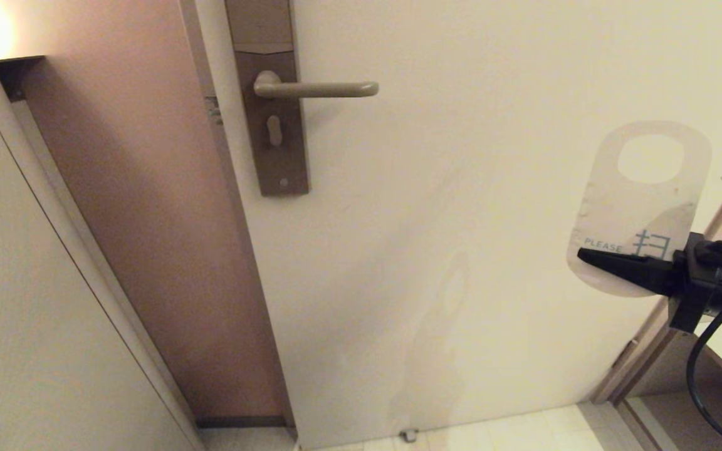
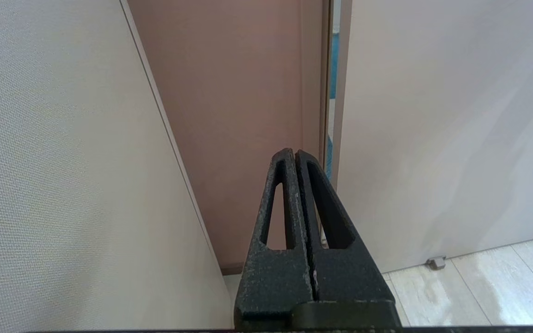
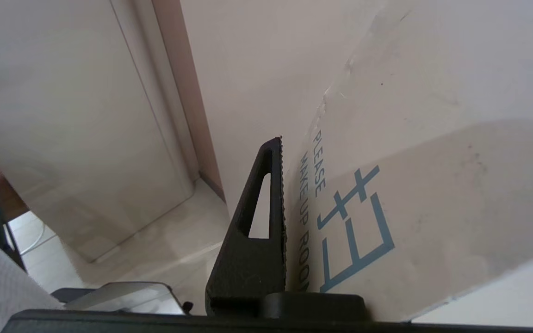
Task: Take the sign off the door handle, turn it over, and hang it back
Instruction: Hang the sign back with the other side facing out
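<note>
- Sign (image 1: 640,207) off the handle (image 1: 317,89), held upright at far right of head view, well apart from handle, oval hole on top.
- White side facing head camera; only "PLEASE" and a teal character readable there.
- Right gripper (image 1: 593,257) clamped on sign's lower end, reaching in from right edge, fingers roughly level.
- Right wrist view adds full text: "PLEASE MAKE UP ROOM" on sign (image 3: 433,185), close up; one black finger (image 3: 262,217) flat against the card face, other finger hidden behind card.
- Right wrist view also shows floor and a wall corner beyond the finger.
- Handle bare, horizontal lever on brown lock plate (image 1: 273,125), pointing right; seen in head view only.
- Left gripper (image 2: 295,155) absent from head view; left wrist view only: fingers pressed together, holding nothing, pointing at the gap between brown panel (image 2: 229,115) and door (image 2: 433,115).
- Door stop (image 2: 436,262) low on floor by door edge, also small in head view (image 1: 408,434).
- Wall lamp glow at top left, head view only.
</note>
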Controlling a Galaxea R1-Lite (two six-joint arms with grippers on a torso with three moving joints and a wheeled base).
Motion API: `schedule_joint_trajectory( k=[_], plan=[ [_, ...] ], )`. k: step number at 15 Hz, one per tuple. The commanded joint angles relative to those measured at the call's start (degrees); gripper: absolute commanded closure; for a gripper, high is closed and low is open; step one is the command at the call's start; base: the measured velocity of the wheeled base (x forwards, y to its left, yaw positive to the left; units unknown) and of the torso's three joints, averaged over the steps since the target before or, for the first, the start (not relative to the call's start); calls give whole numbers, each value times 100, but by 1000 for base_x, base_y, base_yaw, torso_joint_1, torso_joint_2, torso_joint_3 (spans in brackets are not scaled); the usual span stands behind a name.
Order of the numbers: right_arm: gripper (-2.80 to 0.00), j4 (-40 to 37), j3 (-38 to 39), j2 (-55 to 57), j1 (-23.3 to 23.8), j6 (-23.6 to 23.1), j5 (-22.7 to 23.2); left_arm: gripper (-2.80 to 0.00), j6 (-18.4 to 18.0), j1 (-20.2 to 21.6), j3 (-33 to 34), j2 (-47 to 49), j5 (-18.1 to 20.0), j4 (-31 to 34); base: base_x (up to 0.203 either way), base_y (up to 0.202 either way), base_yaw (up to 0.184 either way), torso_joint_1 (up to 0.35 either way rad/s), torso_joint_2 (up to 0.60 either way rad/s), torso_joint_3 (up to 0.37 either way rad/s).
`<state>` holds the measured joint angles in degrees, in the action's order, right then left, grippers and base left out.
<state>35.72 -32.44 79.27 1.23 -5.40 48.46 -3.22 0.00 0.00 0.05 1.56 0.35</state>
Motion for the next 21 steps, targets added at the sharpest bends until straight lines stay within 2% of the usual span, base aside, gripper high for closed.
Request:
schedule_joint_trajectory(
  k=[1,9,11,14,16,19,21],
  plan=[
    [0,23,-93,44,0,-6,18,0,-3,0,0,-5,2,0,0,0,0,0,0,0],
    [0,32,-890,413,-16,-11,-217,0,-3,0,0,-5,2,0,0,0,0,0,0,0],
    [0,27,-1299,530,-210,-13,-717,0,-3,0,0,-5,2,6,0,0,0,0,0,0],
    [0,-40,-1684,681,-763,27,-1593,0,-3,0,0,-5,2,0,0,0,0,0,0,0],
    [0,-122,-1792,706,-1130,30,-1991,0,-3,0,0,-5,2,7,0,0,0,0,0,0],
    [0,-744,-2083,657,-1549,33,-2602,0,-3,0,0,-5,2,8,0,0,0,0,0,0],
    [0,-1123,-2276,569,-1774,30,-2764,0,-3,0,0,-5,2,0,0,0,0,0,0,0]
  ],
)
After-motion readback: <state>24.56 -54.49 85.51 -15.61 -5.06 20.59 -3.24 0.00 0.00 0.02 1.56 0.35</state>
